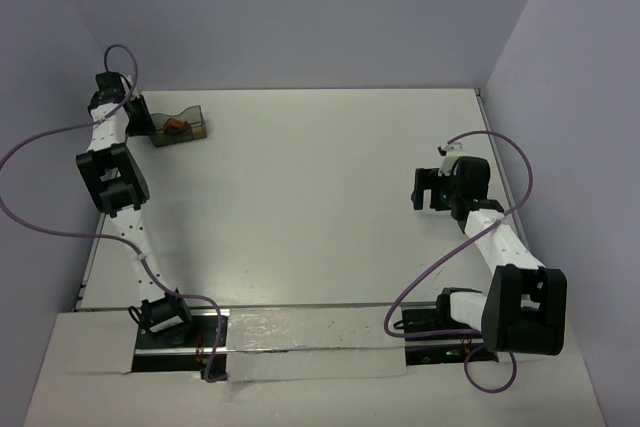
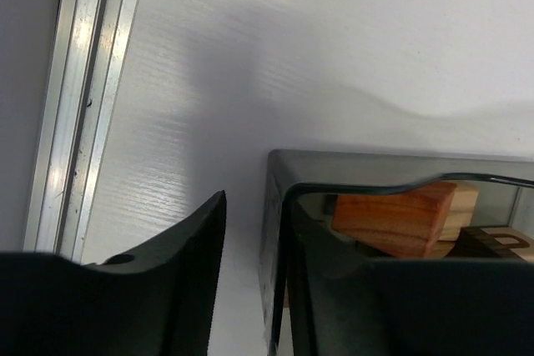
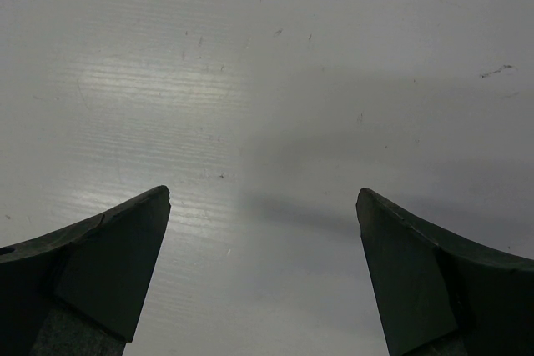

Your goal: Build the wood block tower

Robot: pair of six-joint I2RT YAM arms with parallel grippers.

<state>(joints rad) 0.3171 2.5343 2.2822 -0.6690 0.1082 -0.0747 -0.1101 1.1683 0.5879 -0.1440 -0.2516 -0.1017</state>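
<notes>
No tower stands yet: the wooden blocks lie loose inside the grey translucent container (image 2: 274, 231), which rests on the table (image 1: 320, 207). Over its rim and through its wall a reddish-brown block (image 2: 392, 218) shows. A light tan block (image 2: 465, 203) sits just behind it, and beside them is a darker piece too cut off to name. The left fingers (image 2: 167, 281) are down at one wall of the container and are parted. One hangs outside the container with a strip of table showing between it and the wall; the other looks to be on the inner side. They straddle the wall without pinching it. That placing suggests the aim is to take hold of the container itself and drag or tip it. The blocks would then come out where they can be picked, rather than being fished from so tight a space. The right fingers (image 3: 108, 264) are spread wide and hold nothing. They hover over bare table well to the right of the container, a sensible spot for building.
</notes>
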